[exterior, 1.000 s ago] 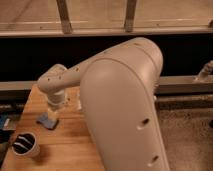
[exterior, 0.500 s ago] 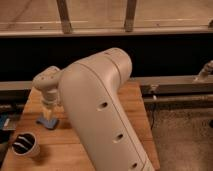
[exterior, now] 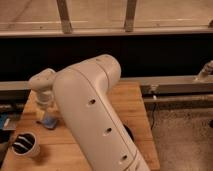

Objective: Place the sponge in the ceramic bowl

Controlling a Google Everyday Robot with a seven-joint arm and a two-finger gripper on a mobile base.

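Note:
On the left part of the wooden table [exterior: 137, 107] lies the sponge [exterior: 48, 122], a small blue-grey pad. My gripper [exterior: 43, 113] hangs from the white wrist right above it, at its far edge; whether they touch is unclear. My big white arm link covers most of the ceramic bowl [exterior: 129, 132]. Only a dark sliver of it shows at the arm's right side, right of the sponge.
A pale cup [exterior: 25, 144] with a dark striped inside stands near the table's front left corner. A blue object [exterior: 6, 121] sits off the left edge. A dark wall and a metal rail run behind the table. Speckled floor lies to the right.
My large arm link has swung left and nearer, hiding less of the table. The wrist shifted slightly left. The sponge has stayed where it was.

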